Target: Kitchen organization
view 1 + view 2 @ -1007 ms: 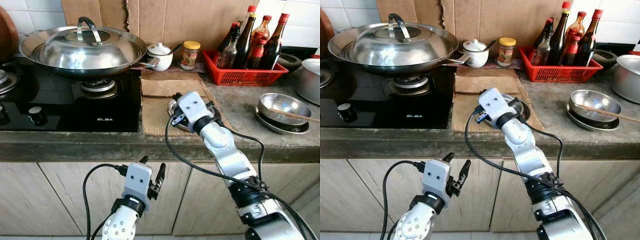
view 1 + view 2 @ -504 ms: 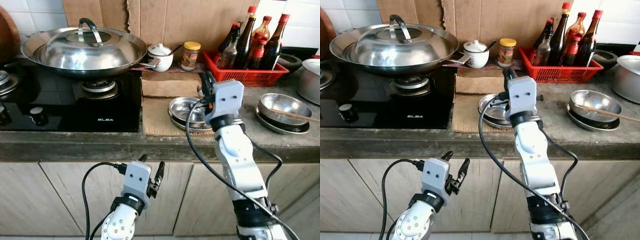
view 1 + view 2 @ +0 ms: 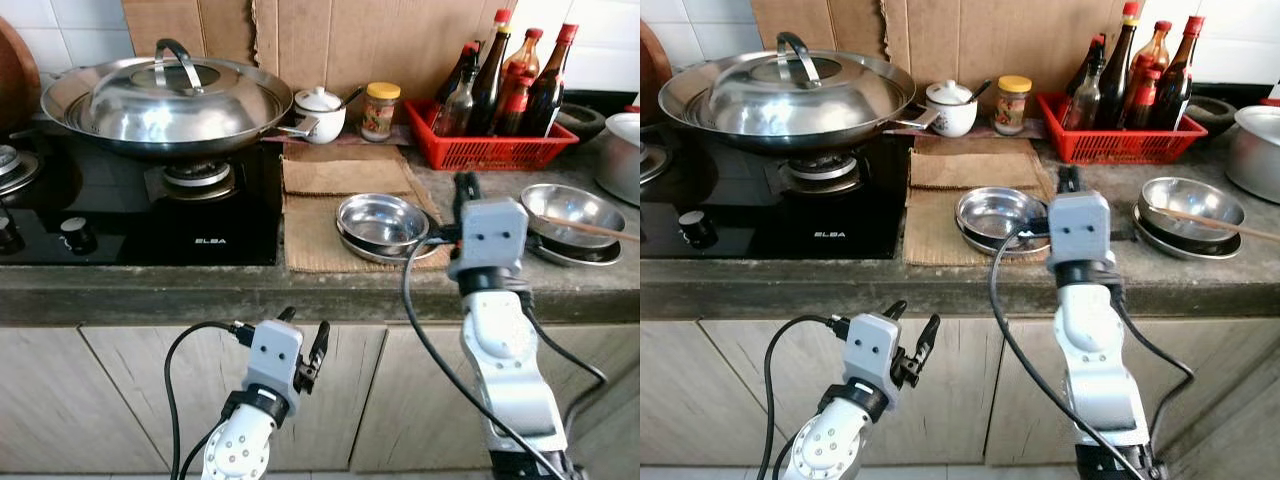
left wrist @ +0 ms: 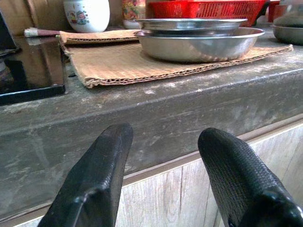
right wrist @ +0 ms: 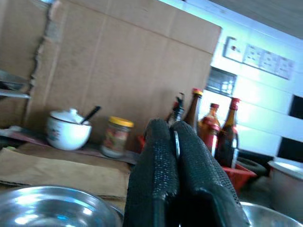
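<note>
Your right gripper (image 3: 462, 185) is up over the counter (image 3: 470, 215), between the stacked steel bowls (image 3: 382, 224) on the cardboard mat (image 3: 315, 215) near the front edge and the other bowl (image 3: 570, 212) with a chopstick (image 3: 598, 230) toward the right end. Its fingers (image 5: 163, 179) are pressed together; there's a thin silvery sliver between them, can't tell what it is. Your left gripper (image 3: 303, 345) hangs below the counter's front edge by the cupboard doors (image 3: 110, 400), fingers (image 4: 94, 179) spread apart, holding nothing. The lidded wok (image 3: 165, 95) sits on the stove (image 3: 130, 215) at the left end, and the red basket (image 3: 490, 150) of bottles is along the back edge.
</note>
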Motion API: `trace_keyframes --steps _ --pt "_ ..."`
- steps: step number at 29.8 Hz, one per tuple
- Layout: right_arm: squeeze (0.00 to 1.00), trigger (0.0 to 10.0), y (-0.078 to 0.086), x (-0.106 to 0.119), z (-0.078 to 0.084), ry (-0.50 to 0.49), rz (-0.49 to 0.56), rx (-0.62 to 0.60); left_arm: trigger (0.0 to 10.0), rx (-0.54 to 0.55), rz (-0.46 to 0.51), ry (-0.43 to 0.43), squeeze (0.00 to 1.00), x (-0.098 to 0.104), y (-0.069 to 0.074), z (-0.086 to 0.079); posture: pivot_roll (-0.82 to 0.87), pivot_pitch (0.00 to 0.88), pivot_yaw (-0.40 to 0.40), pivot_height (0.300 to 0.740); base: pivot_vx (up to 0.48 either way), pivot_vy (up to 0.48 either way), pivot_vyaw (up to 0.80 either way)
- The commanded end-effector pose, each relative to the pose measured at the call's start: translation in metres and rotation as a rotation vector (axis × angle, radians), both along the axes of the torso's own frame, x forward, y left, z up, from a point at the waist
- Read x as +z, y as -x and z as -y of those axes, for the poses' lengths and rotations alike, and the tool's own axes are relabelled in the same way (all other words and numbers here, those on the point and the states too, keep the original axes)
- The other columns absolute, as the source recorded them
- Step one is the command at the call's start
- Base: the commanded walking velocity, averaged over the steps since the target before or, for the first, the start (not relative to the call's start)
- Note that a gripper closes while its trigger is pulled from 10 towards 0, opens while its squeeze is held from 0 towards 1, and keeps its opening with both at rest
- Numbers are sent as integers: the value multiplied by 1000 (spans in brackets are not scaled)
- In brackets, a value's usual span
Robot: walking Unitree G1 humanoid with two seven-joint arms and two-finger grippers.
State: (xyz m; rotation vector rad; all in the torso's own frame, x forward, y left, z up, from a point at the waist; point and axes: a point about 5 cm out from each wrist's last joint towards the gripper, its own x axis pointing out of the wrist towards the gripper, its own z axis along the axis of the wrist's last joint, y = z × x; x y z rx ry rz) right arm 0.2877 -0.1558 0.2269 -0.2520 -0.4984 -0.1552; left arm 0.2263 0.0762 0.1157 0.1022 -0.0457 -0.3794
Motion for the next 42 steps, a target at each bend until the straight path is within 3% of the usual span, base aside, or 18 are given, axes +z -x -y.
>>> trace_keyframes --steps 1,5,23,35,36,37,39,41,42 --pt "0 0 4 4 3 -41 10 -2 10000 -10 8 4 0 1 -1 1 3 0 -54 740 0 0 0" --pt "0 0 6 2 -1 -84 0 30 10000 -18 13 3 0 2 -1 3 4 0 -53 740 0 0 0" --pt "0 0 7 6 0 -85 -11 25 10000 -20 11 -5 0 1 0 3 3 0 -54 740 -246 0 0" --pt "0 0 8 -10 -6 -85 -93 83 10000 -22 7 -4 0 -1 1 4 0 0 -51 740 -298 0 0" --pt "0 3373 8 -16 -7 -92 -120 94 10000 -22 7 -4 0 -1 1 4 0 0 -51 740 -296 0 0" --pt "0 5255 8 -23 -9 -103 -158 118 10000 -22 7 -4 0 -1 1 4 1 0 -55 740 -296 0 0" --pt "0 5255 8 -26 -10 -107 -169 128 10000 -22 7 -4 0 -1 1 4 1 0 -55 740 -296 0 0" --pt "0 10000 9 -33 -12 -109 -205 153 10000 -22 7 -5 0 -1 1 4 3 0 -55 740 -294 0 0" --pt "0 10000 9 -37 -14 -108 -222 173 10000 -22 7 -6 0 -1 1 4 3 0 -56 740 -292 0 0"
